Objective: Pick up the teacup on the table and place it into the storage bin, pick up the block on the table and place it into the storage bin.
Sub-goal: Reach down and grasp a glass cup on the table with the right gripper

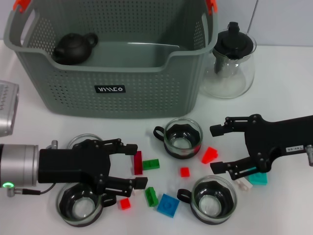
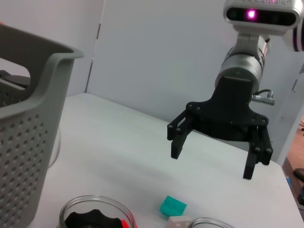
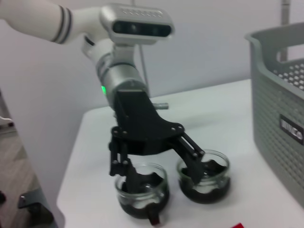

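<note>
Left gripper [image 1: 133,165] is spread wide open and holding nothing, hovering low over the near-left of the table [image 1: 274,73], fingertips pointing at the dark red block [image 1: 138,162]. Right gripper [image 1: 220,149] is also wide open and empty, on the near-right side, just beside the teal block [image 1: 258,178] and a white block [image 1: 243,184].

Nearest the robot there's a glass teacup [image 1: 79,205] partly under the left gripper, and another teacup [image 1: 212,199] on the right with a blue block [image 1: 167,204] between them. A small red block [image 1: 125,203] and a green block [image 1: 151,196] sit right there too. It's pretty cluttered.

A bit further out: a third teacup [image 1: 182,137] in the middle, with a green brick [image 1: 150,164], a little red cube [image 1: 184,172] and a red wedge [image 1: 209,155] scattered around it. A fourth cup [image 1: 80,141] peeks out behind the left gripper.

At the back stands the storage bin [image 1: 112,73], with a dark clay teapot [image 1: 74,48] inside. A glass teapot [image 1: 230,61] with a black lid stands just beside the bin's right side.
</note>
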Robot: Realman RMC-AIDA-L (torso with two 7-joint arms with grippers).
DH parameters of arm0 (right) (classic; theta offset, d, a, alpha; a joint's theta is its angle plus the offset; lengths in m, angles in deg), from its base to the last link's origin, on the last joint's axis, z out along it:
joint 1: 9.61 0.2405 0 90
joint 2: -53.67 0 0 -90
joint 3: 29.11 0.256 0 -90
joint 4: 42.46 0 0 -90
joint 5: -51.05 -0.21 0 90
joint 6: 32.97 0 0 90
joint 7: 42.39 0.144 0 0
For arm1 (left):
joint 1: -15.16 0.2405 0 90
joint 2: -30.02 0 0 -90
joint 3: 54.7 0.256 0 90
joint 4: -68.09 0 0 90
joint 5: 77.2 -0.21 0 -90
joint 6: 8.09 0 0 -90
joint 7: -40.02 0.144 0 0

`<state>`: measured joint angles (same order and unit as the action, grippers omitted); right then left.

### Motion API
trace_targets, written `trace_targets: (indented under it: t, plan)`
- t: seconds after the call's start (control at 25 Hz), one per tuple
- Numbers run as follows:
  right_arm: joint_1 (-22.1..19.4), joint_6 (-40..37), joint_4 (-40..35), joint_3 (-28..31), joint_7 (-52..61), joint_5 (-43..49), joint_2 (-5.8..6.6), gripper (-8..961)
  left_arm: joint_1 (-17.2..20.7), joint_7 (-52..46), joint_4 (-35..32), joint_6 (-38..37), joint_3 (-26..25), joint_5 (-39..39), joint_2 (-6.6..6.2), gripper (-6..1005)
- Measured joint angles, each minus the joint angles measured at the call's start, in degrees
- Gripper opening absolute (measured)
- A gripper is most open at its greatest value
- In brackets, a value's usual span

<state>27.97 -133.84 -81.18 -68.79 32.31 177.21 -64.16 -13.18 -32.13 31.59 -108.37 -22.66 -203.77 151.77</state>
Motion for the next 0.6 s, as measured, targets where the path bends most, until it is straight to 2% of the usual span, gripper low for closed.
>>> trace_targets:
  t: [0.24, 0.6]
  plan:
    - [-0.6, 2.1, 0.1, -0.2, -1.7, 0.1, -1.10, 942, -0.3, -0.8, 0.2, 1.5, 0.1, 0.1, 0.74, 919]
    - [-0.3, 2.4, -0.1, 0.0, 0.6, 0.1, -1.09, 936, -1.0, -4.0, 0.3, 3.9, 0.1, 0.0, 0.87, 918]
